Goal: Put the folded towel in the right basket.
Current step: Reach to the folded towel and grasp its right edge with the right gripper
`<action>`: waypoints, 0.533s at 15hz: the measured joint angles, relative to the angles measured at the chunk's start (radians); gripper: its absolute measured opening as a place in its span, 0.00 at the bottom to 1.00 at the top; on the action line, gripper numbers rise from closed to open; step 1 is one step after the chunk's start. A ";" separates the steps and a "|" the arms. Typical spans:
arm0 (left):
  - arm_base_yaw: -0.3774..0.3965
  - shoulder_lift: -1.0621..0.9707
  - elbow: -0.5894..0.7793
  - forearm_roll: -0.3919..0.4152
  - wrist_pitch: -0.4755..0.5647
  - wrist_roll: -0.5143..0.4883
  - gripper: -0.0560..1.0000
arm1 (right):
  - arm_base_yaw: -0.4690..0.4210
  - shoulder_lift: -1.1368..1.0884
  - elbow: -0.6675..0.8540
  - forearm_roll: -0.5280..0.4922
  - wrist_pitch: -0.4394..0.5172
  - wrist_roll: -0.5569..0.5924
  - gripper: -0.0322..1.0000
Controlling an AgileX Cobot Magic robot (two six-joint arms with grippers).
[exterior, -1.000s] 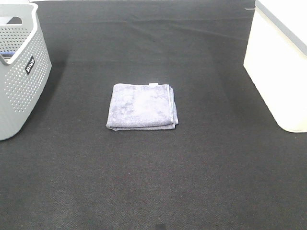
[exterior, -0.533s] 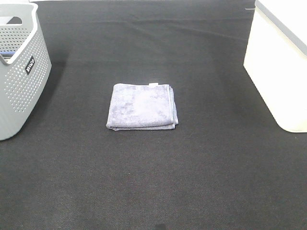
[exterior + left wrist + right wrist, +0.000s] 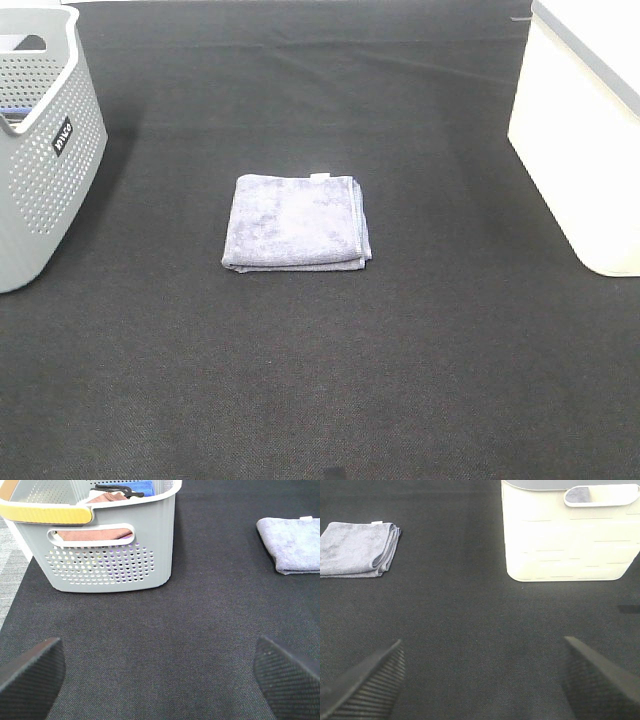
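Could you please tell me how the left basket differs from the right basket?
The left basket is grey with perforated walls; the right basket is cream with solid-looking walls. The left basket holds cloths; the right basket's inside is hidden. Both stand upright on the black mat.

Jaws black, wedge-shaped; pads (image 3: 30, 672) finely ribbed, matte.

There are one folded towel (image 3: 296, 222), two baskets, namely a grey basket (image 3: 40, 170) and a cream basket (image 3: 585, 150), one black mat (image 3: 320, 380), two grippers, the left gripper (image 3: 157, 641) and the right gripper (image 3: 482, 641), and seemingly two or three cloths (image 3: 100, 532) in the grey basket, mostly hidden.
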 joint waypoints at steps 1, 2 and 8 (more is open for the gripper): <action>0.000 0.000 0.000 0.000 0.000 0.000 0.97 | 0.000 0.000 0.000 0.000 0.000 0.000 0.79; 0.000 0.000 0.000 0.000 0.000 0.000 0.97 | 0.000 0.000 0.000 0.000 -0.001 0.000 0.79; 0.000 0.000 0.000 0.000 0.000 0.000 0.97 | 0.000 0.000 0.000 0.014 -0.002 0.000 0.79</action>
